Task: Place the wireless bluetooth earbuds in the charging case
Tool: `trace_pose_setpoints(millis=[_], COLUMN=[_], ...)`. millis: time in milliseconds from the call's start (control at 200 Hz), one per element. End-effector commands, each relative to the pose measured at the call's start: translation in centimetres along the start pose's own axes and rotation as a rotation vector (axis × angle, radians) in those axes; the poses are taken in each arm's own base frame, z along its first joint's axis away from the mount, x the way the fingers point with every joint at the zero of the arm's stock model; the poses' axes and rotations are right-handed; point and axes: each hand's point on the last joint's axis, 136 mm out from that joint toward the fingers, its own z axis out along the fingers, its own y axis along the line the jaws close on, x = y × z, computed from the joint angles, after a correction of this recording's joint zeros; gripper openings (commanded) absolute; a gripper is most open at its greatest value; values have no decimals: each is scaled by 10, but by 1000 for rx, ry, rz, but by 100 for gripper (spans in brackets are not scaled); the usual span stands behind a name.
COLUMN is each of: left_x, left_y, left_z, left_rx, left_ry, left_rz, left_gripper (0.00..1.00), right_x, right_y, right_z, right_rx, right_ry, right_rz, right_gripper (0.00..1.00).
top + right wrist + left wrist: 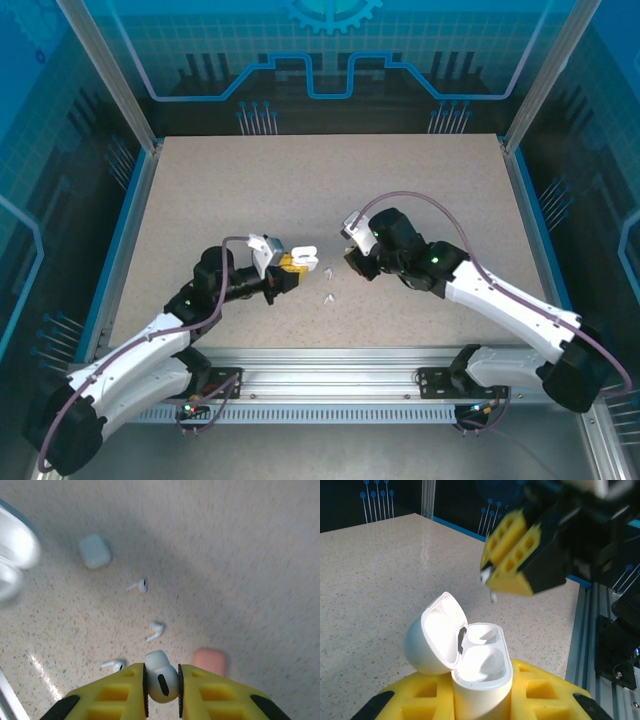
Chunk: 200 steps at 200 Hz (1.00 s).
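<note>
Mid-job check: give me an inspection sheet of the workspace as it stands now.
Surface: speckled beige table, no spills seen.
Job's things: open white case, lid hinged back, both wells empty; held earbud; loose white earbuds, three on the table.
Clutter: closed white case and pink case lying on the table.
Grippers: left gripper shut on the open white case; right gripper shut on the held earbud.
Cables: purple cable arcs over the right arm, off the table.
Surroundings: blue-lit panel walls; aluminium rail at the near edge.
</note>
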Motion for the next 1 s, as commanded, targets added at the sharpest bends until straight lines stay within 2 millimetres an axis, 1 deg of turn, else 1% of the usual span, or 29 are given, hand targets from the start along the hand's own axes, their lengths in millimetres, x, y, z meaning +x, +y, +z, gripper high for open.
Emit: trace_pose_setpoints(millis=[0,155,285,550,995], left_x=[-12,-14,-18,-24,-26], left_y=[-10,-12,-16,-20,-23], left_z=[4,12,17,22,22], left_rx=[62,86,109,136,149], left_ry=[-31,-23,-29,-31,-33], left_rz=[-10,-8,8,24,32], left_gripper=[0,0,0,0,0], right_x=[-28,-50,-57,-54,-53], right_y=[4,14,24,42,48], right_z=[-18,-36,-38,-33,-18], right_rx=[16,10,-5,-51,-52], right_ry=[-137,-225,-241,-216,-175], right_rz=[-133,-231,-293,-362,-398], right_gripper=[21,21,21,21,21])
